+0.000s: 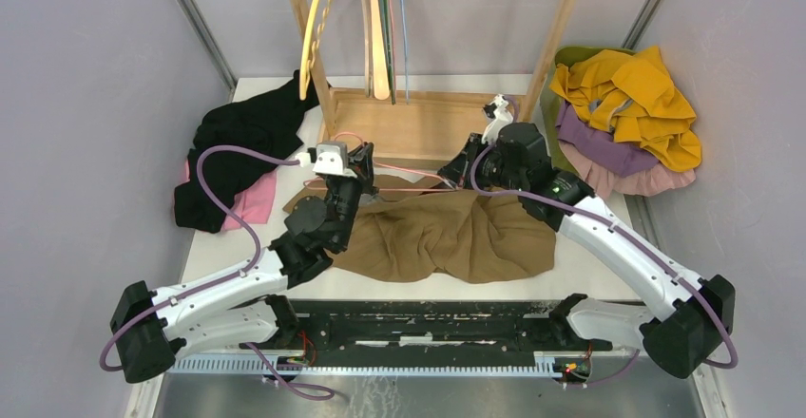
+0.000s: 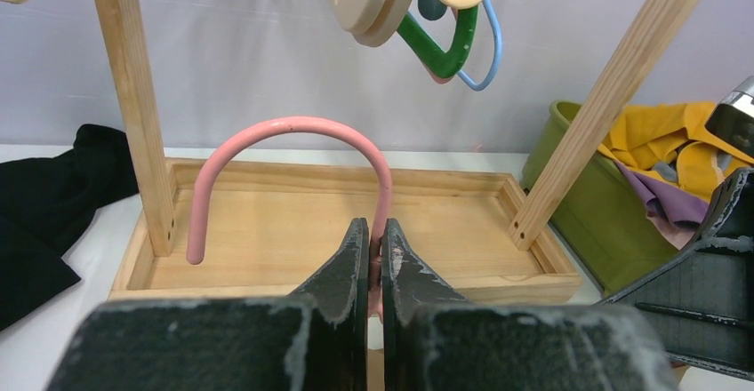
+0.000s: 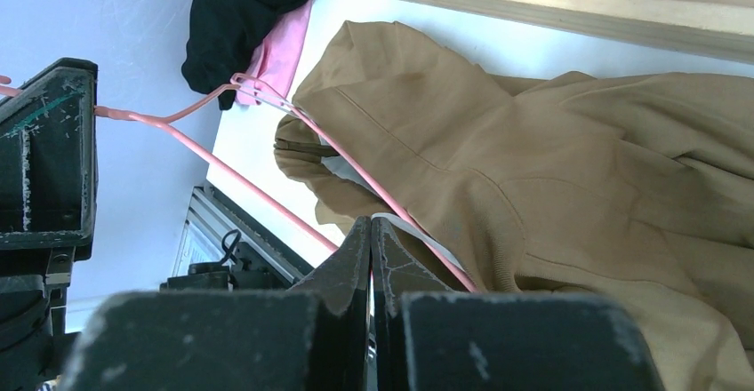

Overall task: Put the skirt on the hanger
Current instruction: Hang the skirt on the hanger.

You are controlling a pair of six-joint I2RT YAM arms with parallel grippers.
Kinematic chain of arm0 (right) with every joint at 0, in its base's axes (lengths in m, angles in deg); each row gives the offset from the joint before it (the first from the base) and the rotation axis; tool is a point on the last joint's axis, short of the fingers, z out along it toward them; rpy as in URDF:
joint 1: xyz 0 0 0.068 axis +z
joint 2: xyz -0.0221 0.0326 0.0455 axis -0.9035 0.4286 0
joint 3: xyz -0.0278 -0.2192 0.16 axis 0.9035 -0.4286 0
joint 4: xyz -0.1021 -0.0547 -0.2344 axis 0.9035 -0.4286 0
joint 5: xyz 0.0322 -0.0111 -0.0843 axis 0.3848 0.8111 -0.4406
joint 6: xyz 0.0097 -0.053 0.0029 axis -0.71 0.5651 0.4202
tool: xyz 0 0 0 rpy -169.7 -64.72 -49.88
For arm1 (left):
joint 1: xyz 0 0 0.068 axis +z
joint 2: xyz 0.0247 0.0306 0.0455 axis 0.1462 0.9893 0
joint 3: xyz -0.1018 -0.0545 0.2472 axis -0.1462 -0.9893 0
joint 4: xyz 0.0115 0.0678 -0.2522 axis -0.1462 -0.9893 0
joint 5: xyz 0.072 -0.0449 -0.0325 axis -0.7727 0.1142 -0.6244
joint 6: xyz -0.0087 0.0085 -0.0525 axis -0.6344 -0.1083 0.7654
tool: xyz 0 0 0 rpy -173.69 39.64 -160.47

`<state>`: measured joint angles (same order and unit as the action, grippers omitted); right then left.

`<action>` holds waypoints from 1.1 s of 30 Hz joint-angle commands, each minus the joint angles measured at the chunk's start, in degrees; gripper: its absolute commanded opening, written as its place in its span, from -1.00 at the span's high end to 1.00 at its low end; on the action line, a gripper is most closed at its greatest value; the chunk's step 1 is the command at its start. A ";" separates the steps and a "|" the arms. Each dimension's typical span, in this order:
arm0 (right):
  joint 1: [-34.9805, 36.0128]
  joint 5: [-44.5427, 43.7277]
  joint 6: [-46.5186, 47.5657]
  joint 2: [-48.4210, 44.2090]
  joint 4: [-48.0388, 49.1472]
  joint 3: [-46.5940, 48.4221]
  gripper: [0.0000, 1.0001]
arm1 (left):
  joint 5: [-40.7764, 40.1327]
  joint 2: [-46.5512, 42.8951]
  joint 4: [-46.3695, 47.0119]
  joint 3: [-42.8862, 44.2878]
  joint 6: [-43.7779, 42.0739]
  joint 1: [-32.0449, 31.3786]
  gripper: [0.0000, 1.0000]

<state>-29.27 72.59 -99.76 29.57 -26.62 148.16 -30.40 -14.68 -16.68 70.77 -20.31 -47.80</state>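
At the left of the table, the left gripper (image 2: 374,231) is clenched on the neck of the pink wire hanger (image 2: 293,124), just below its hook. The hook is turned away from the arms toward the wooden rack (image 1: 409,128), its open end curling left. The hanger's long axis runs left to right, between the two grippers, along the far edge of the brown skirt (image 1: 447,233). The skirt is spread crumpled on the table, also lengthwise left to right, with its waistband under the wire at the left. The right gripper (image 3: 370,227) is shut at the wire's right end; whether wire or cloth is pinched cannot be told. The skirt is judged not yet hung, so the waistband must next be worked onto the hanger while the neck is kept steady.
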 commanded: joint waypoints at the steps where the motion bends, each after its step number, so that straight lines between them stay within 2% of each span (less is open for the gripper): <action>1: 1.55 1.39 -0.86 0.66 5.62 3.14 0.98 | 0.11 -0.58 4.79 3.21 5.09 0.10 0.94; 4: 1.79 0.96 -0.79 0.36 5.39 2.23 0.96 | 0.19 -0.79 4.19 3.66 5.23 0.21 0.93; 7: 1.76 0.07 1.21 -0.59 1.30 2.84 0.66 | 0.24 -0.88 3.17 4.15 5.14 0.46 0.94; 11: 1.65 -2.76 5.73 -3.33 -4.72 4.62 0.39 | 0.74 -1.32 2.99 3.92 5.56 0.46 0.93; 18: 1.73 -3.70 16.25 -6.38 -12.57 10.87 0.06 | 4.70 -0.30 -4.01 8.68 6.63 0.60 0.93; 25: 1.68 -2.24 24.73 -8.52 -16.36 15.26 0.02 | 12.71 3.33 -19.72 18.78 7.46 0.55 0.93; 33: 1.84 2.77 29.72 -6.78 -17.91 20.15 -0.01 | 19.59 5.64 -29.14 25.36 8.30 0.52 0.92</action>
<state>-27.87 72.46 -74.36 21.83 -44.36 164.49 -16.13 -9.13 -43.67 91.08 -15.50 -47.27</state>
